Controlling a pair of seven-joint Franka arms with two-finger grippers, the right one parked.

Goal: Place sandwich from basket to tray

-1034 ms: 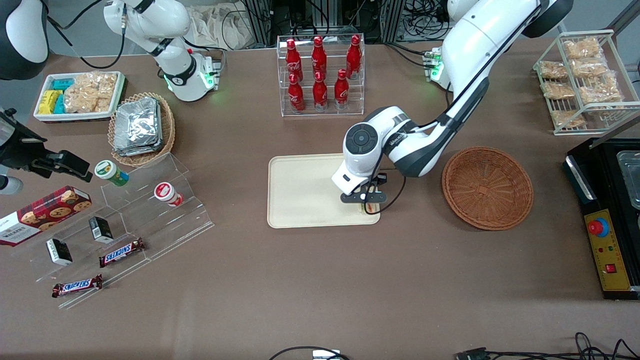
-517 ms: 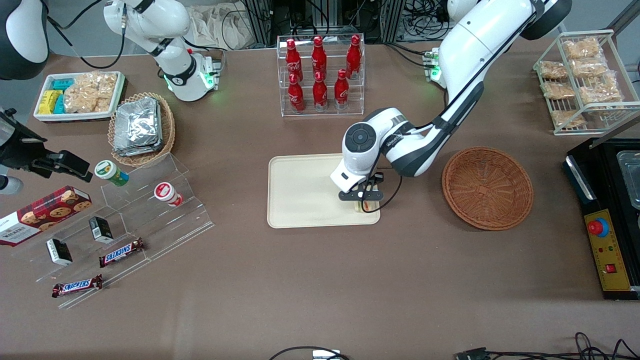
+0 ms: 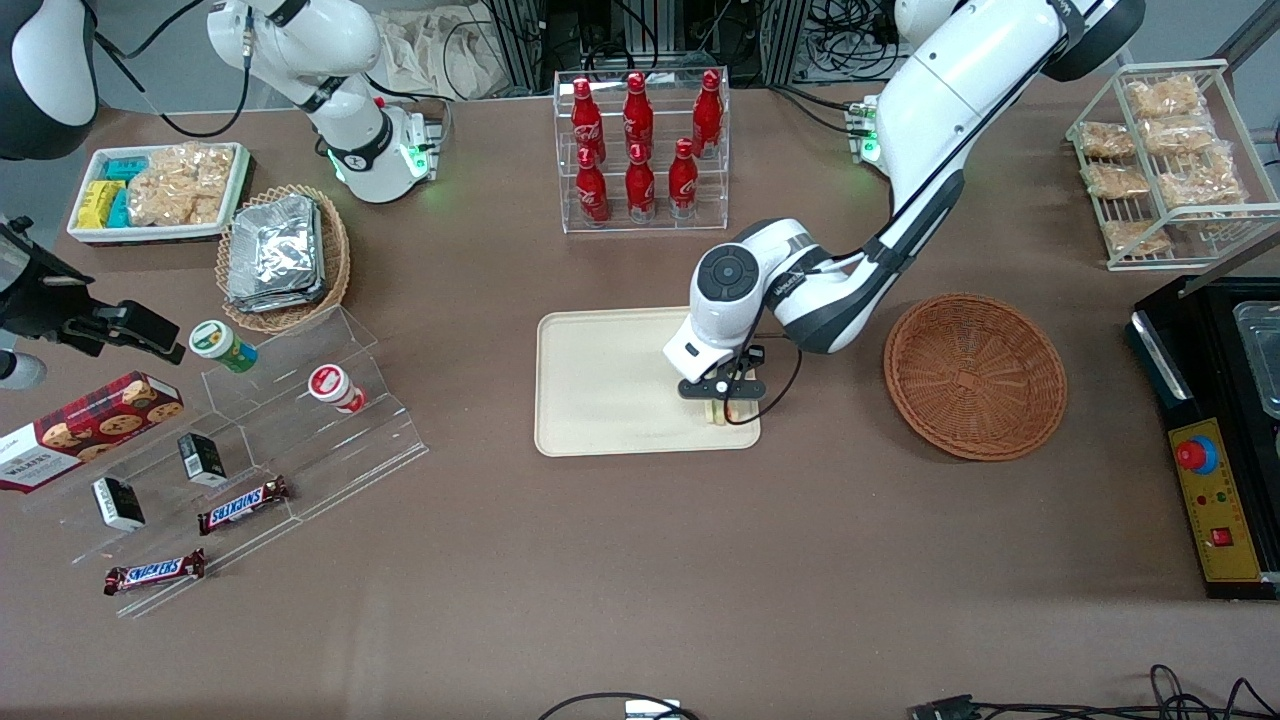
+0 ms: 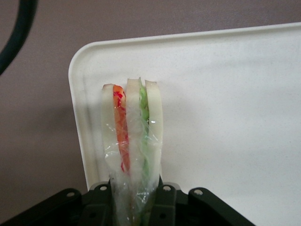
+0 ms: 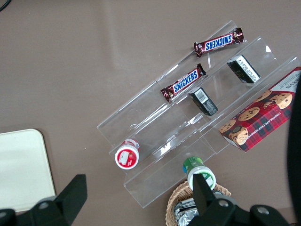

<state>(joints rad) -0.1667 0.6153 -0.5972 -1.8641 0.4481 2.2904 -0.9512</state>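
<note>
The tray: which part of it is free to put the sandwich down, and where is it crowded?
The tray is bare from its rim toward the parked arm up to the gripper. The only crowded spot is the corner nearest the basket, where the gripper holds the sandwich.

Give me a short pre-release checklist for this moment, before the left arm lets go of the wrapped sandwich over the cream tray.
1. Grip: gripper shut on the clear-wrapped triangular sandwich with orange and green filling: ok.
2. Position: sandwich above the flat cream-beige plastic tray, near its corner closest to the front camera and the round reddish-brown wicker basket: ok, but close to the rim.
3. Landing spot: the tray surface under the sandwich is bare: ok.
4. Contact: whether the sandwich touches the tray yet: cannot tell.
5. Basket holds no other item: ok.
</note>
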